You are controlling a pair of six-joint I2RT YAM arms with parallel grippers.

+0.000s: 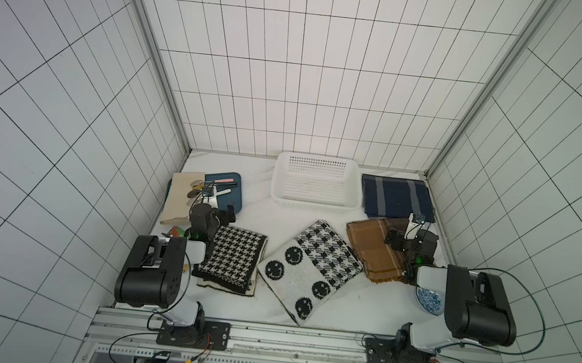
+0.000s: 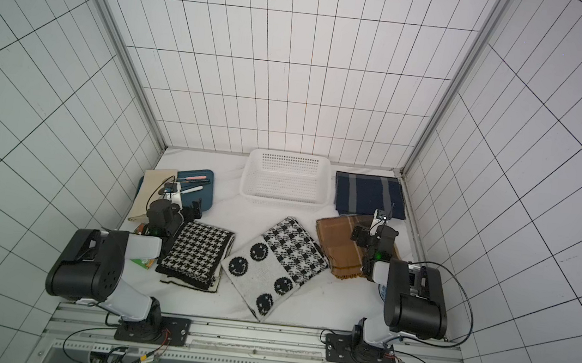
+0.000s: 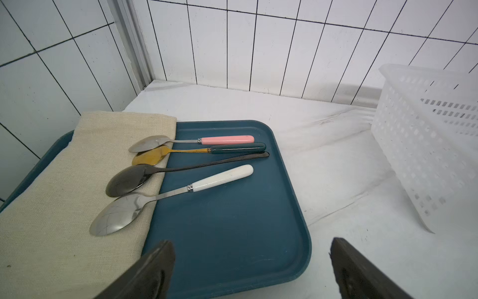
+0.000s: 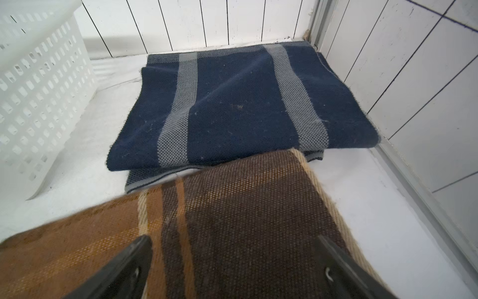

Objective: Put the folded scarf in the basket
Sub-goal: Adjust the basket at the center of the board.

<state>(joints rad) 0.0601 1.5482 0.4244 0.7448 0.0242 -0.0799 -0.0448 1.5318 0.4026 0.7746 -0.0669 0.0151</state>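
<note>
The white perforated basket (image 1: pixel 316 185) (image 2: pixel 286 180) stands empty at the back middle of the table. Several folded scarves lie around it: a navy striped one (image 1: pixel 396 197) (image 4: pixel 232 103) to its right, a brown plaid one (image 1: pixel 367 251) (image 4: pixel 232 207), a smiley-and-check one (image 1: pixel 309 269) in the middle, and a houndstooth one (image 1: pixel 233 263) on the left. My right gripper (image 1: pixel 396 237) (image 4: pixel 232 240) hangs open just over the brown scarf, holding nothing. My left gripper (image 1: pixel 229 212) (image 3: pixel 249 246) is open and empty over the near corner of the blue tray (image 3: pixel 232 220).
The tray holds a beige cloth (image 3: pixel 77 194) and several spoons (image 3: pixel 181 168). A blue-patterned dish (image 1: pixel 428 300) sits under my right arm. A small green packet (image 2: pixel 142 262) lies beside my left arm. Tiled walls close three sides.
</note>
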